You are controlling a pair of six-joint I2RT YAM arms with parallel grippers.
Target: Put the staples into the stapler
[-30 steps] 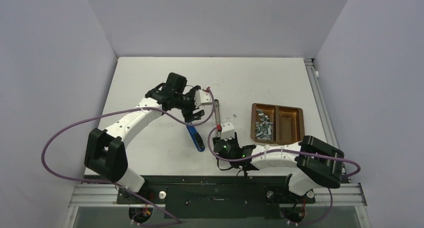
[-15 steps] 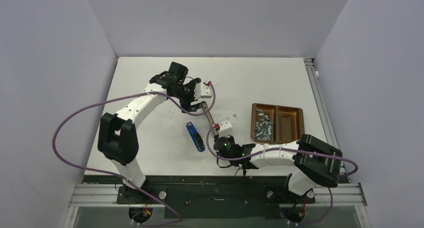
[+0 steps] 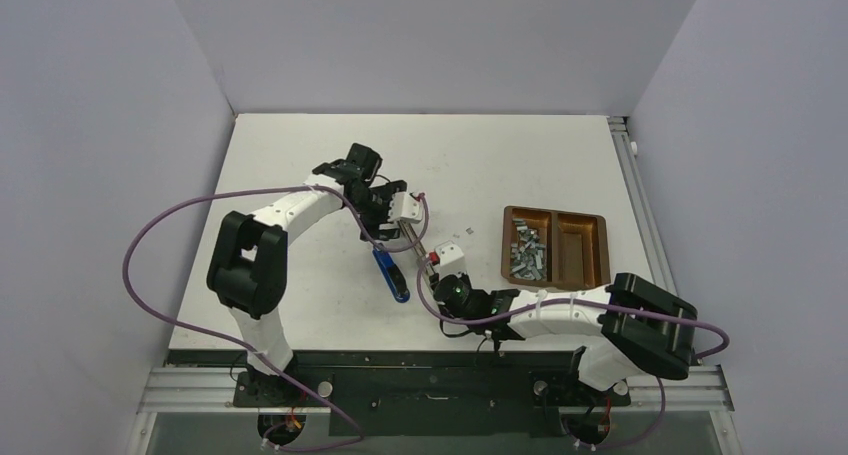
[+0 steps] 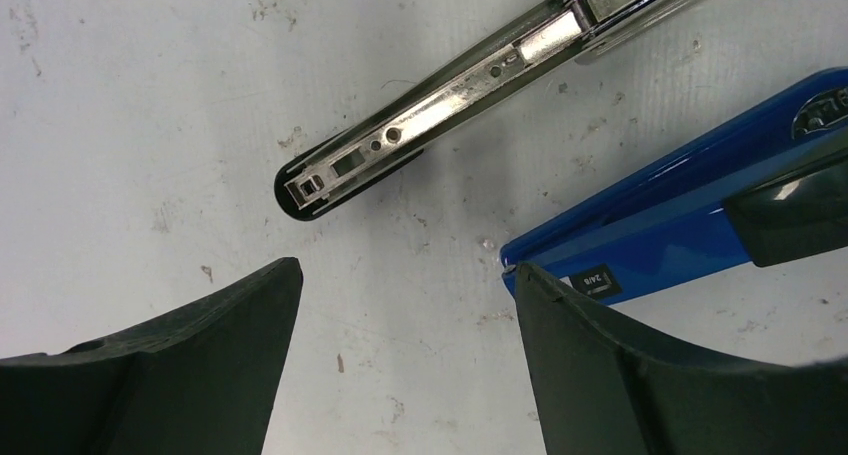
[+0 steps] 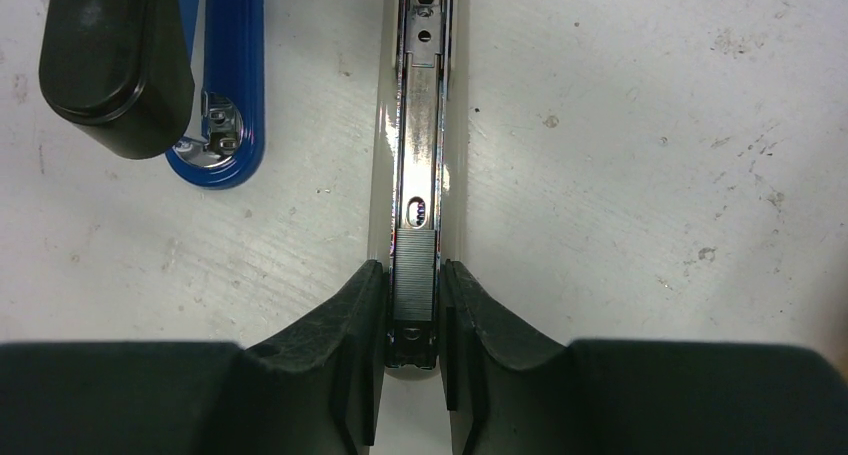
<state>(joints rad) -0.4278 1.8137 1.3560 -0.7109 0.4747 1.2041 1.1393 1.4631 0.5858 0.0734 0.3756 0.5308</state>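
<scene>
Fingers point(image 5: 350, 355) of my right gripper point(image 5: 413, 310) were pinched on one end of the steel magazine point(image 5: 420, 125) of the opened stapler point(image 3: 392, 273), at its black pusher. My left gripper point(image 4: 405, 305) hung spread wide near the magazine's other tip, beside a separate blue stapler point(image 4: 680, 205). The staples point(image 3: 527, 253) lay well right of the stapler, in the wooden tray's point(image 3: 590, 220) left compartment. I judged the strips light, brittle and slippery, best pinched across their long sides.

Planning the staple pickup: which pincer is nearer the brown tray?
Right. The right pincer, shut on the stapler's rail, sits left of the tray; the left pincer hovers farther left.
</scene>
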